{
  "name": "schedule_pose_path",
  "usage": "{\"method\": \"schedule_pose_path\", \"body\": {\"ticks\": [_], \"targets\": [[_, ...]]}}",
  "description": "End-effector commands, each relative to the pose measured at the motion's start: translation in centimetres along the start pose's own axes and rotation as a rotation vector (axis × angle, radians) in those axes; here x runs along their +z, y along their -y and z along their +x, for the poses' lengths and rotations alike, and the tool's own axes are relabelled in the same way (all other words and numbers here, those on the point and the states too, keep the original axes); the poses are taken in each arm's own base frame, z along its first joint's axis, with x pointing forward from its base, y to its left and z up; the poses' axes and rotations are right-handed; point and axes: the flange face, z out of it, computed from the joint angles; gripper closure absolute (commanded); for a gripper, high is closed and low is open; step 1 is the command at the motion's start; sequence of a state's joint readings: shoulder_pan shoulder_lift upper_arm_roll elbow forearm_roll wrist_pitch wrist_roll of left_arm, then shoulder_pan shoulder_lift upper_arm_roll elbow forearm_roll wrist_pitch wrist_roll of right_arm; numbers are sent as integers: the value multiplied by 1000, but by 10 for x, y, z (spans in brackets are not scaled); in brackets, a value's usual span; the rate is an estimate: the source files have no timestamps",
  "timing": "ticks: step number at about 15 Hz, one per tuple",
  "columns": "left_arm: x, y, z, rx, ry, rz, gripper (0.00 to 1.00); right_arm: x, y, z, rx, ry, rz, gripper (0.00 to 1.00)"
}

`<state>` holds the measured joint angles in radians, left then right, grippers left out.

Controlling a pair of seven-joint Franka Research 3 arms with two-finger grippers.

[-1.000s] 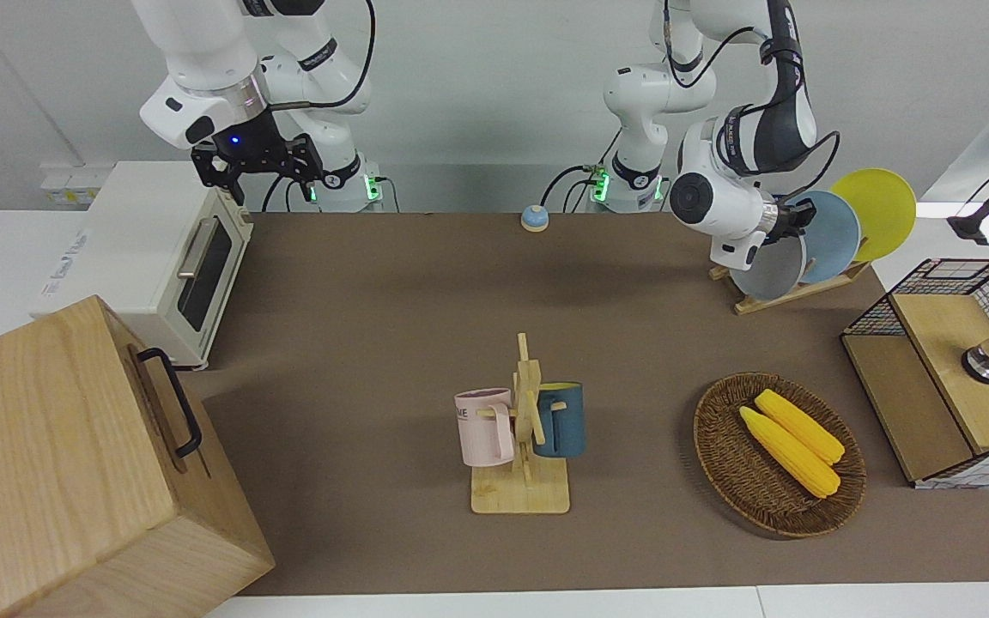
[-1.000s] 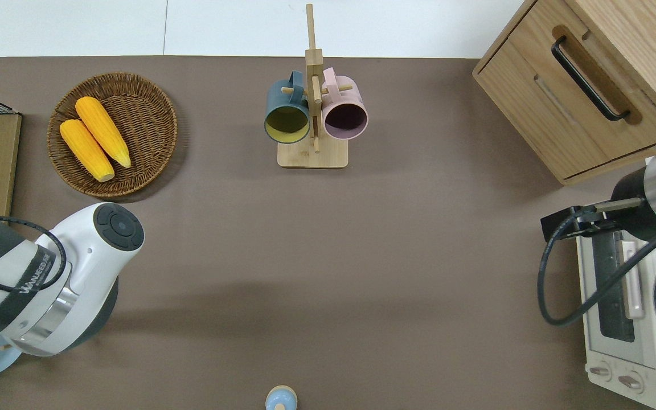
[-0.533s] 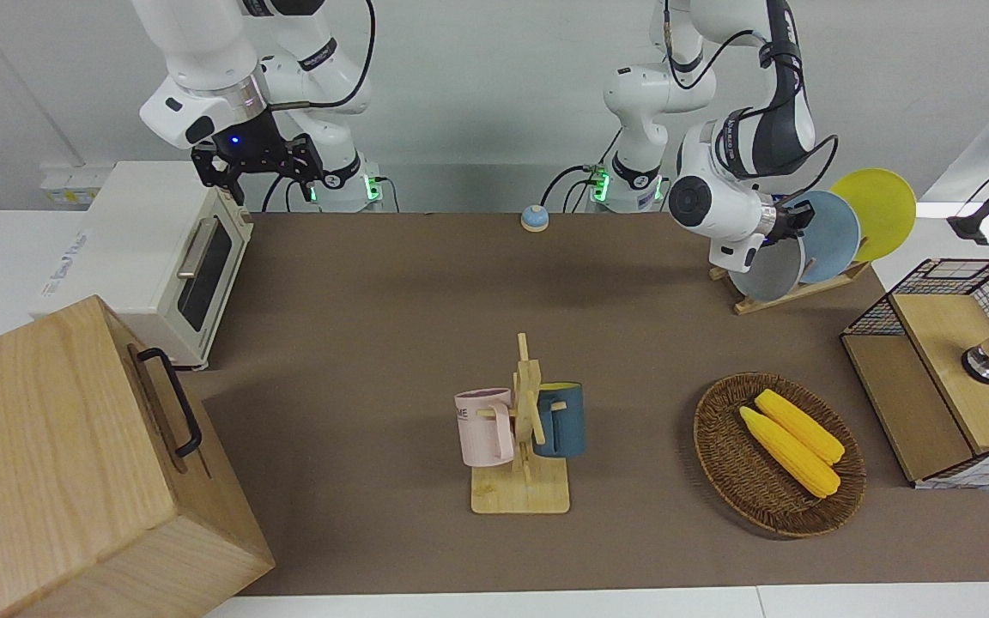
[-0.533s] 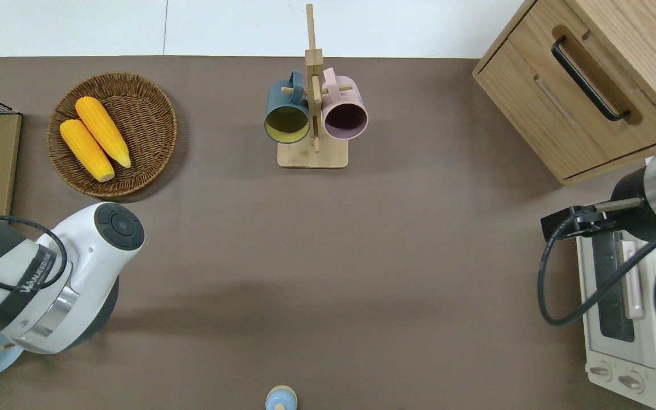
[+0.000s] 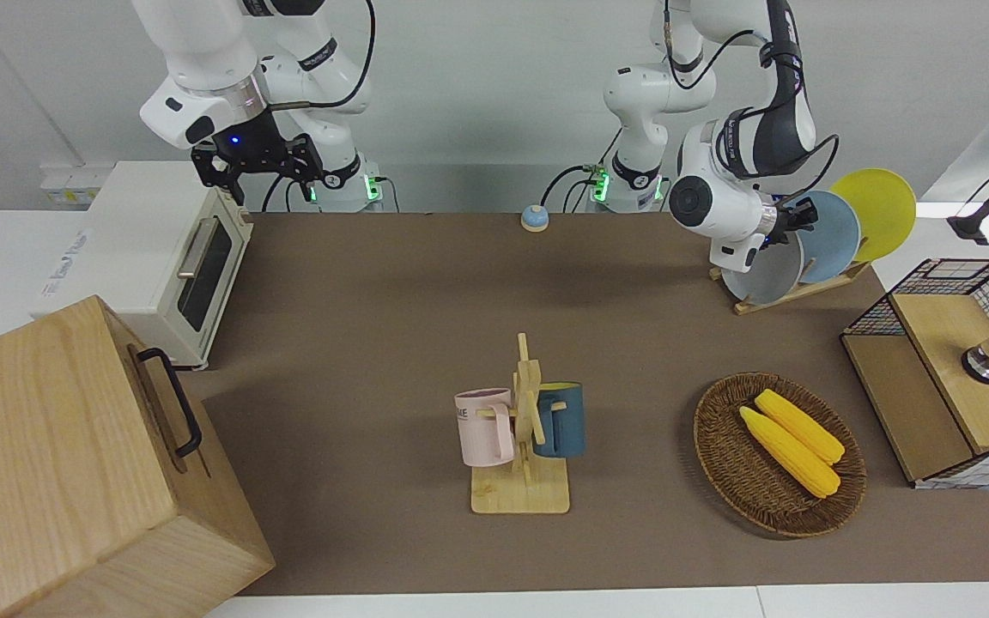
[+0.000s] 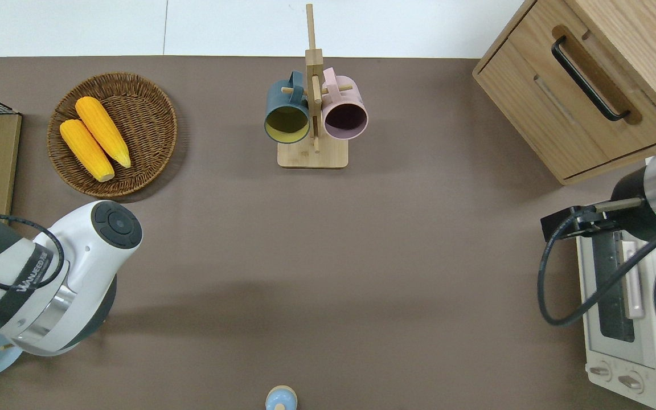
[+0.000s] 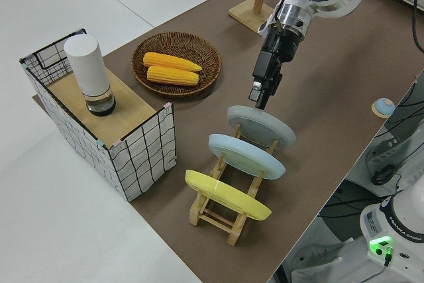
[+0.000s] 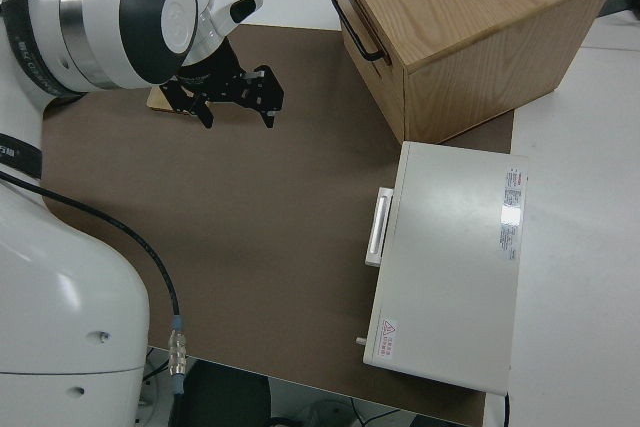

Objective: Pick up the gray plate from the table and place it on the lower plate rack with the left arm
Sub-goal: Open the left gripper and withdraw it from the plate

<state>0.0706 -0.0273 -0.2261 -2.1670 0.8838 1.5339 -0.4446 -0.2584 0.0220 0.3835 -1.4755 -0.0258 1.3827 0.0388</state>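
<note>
Overhead, left hand [image 7: 260,101] poised above gray plate [image 7: 262,127] (racked).

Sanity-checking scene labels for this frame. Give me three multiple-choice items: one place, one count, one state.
1. Where is the gray plate?
A. Flat on the table
B. In the rack's lowest slot, next to the light blue plate
C. In the wicker basket

2. How many corn cobs lie in the basket?
A. One
B. Two
C. Four

3. How is the toaster oven's door?
A. Shut
B. Hanging fully open
C. Removed

Answers:
1 B: the gray plate stands tilted in the lowest slot of the plate rack, with the light blue plate and the yellow plate in the slots above.
2 B: two corn cobs lie side by side in the wicker basket.
3 A: the door sits flush against the toaster oven.
</note>
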Motion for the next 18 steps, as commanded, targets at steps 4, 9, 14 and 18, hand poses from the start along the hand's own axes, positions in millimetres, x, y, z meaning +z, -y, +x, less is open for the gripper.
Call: {"method": "schedule_pose_path", "body": {"ticks": [4,9,14,18], "targets": [[-29,33,1,46,-3,-193,7,-3,-2,-2,16,2,-6,17],[-64,68,4,69,-35,-448,7,-3,-2,-2,16,2,-6,17],[-94,84,2,65,-65,-687,7,-3,-2,-2,16,5,-7,17],[-121,96,-1,46,-98,-855,7,-3,-2,-2,16,5,-7,17]]}}
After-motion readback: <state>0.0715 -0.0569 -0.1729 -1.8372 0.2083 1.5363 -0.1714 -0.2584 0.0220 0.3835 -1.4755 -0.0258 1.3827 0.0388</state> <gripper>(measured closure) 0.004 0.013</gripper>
